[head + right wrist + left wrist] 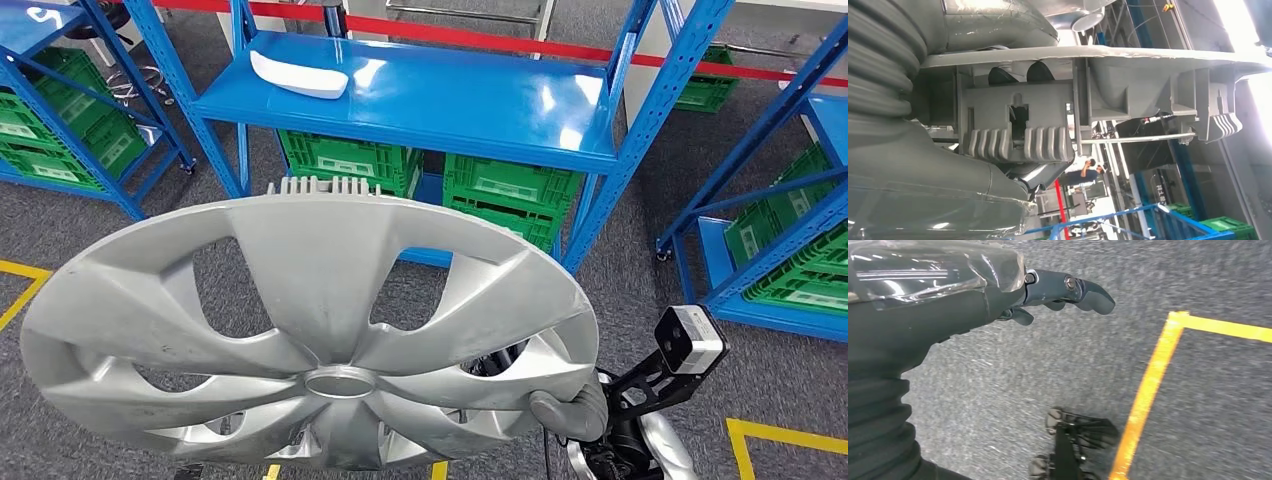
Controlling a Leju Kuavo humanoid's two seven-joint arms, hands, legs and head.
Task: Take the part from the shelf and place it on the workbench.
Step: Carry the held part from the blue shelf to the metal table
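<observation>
Silver plastic wheel cover [310, 335]: a round, matte disc with curved spokes, teardrop openings and ribbed clips on its back, held tilted in front of the glossy blue steel shelf [420, 100]. The right hand [572, 410] grips its lower rim, thumb over the edge. The left hand [1068, 292] hangs over grey carpet, fingers loosely curled, holding nothing.

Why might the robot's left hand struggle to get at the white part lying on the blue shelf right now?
Probably it can't reach: the left hand hangs low over the carpet, and the silver hubcap gripped by the right hand stands between the robot and the white part on the blue shelf.
</observation>
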